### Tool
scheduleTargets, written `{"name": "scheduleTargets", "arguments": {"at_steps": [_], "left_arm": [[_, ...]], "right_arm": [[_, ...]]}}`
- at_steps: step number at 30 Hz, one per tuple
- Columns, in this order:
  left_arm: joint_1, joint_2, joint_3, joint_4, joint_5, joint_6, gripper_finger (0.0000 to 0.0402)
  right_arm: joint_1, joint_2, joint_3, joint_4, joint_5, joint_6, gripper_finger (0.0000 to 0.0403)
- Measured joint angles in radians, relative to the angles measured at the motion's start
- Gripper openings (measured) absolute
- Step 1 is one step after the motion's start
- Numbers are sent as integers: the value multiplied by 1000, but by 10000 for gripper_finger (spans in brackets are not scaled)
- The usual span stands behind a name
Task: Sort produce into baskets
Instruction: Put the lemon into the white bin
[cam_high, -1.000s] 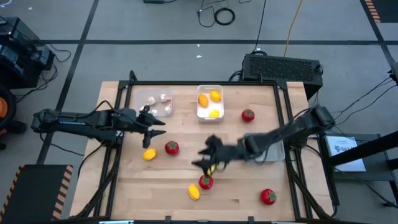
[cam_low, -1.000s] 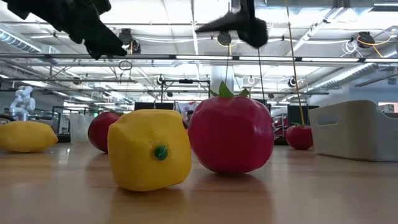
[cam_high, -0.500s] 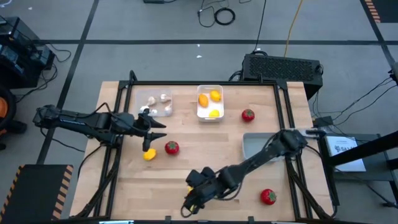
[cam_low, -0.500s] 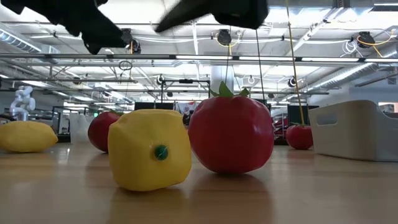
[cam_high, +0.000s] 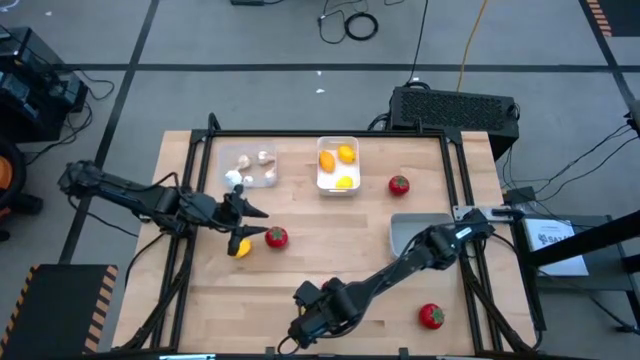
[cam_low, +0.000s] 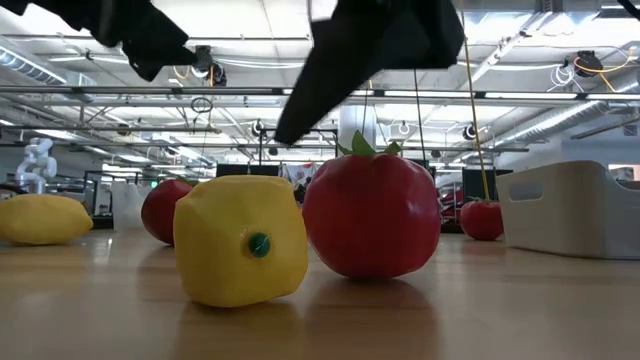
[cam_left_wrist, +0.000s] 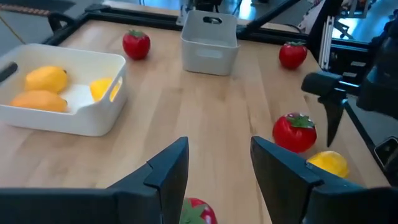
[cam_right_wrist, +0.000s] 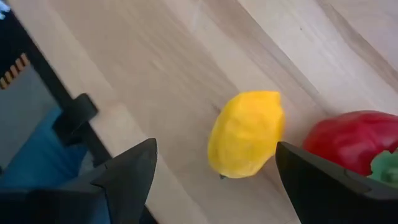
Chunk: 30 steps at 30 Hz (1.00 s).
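Baskets part-filled; loose produce on the table (cam_high: 360, 250).

White basket (cam_high: 337, 166) holds three yellow-orange fruits; clear basket (cam_high: 252, 165) holds whitish bulbs, number unclear; grey basket (cam_high: 415, 231) is partly hidden under the right arm, contents unseen. Right gripper (cam_right_wrist: 214, 171) stands wide above a lemon (cam_right_wrist: 247, 132) beside a tomato (cam_right_wrist: 348, 140). Left gripper (cam_left_wrist: 217, 163) is parted, empty, above another tomato (cam_left_wrist: 198, 211).

**Reds and yellows on pale wood**

The bench (cam_high: 320, 260) is light tan wood with a black frame. The white basket (cam_high: 337, 166) holds yellow and orange fruits. The grey basket (cam_left_wrist: 209, 42) is plain. The tomatoes (cam_low: 372, 215) are red with green tops. The lemon (cam_right_wrist: 246, 133) is bright yellow. Both arms are black, with dark fingers (cam_left_wrist: 165, 174).
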Motion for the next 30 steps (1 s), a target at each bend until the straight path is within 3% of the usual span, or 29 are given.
{"name": "scheduleTargets", "arguments": {"at_steps": [8, 19, 30], "left_arm": [[-31, 53, 0, 63, -29, -28, 180], [-31, 64, 0, 90, -41, -6, 180], [-30, 64, 0, 105, -43, 18, 180]], "right_arm": [[8, 14, 0, -40, 99, 43, 318], [20, 98, 0, -37, 80, 51, 318], [4, 102, 0, -14, 123, 50, 318]]}}
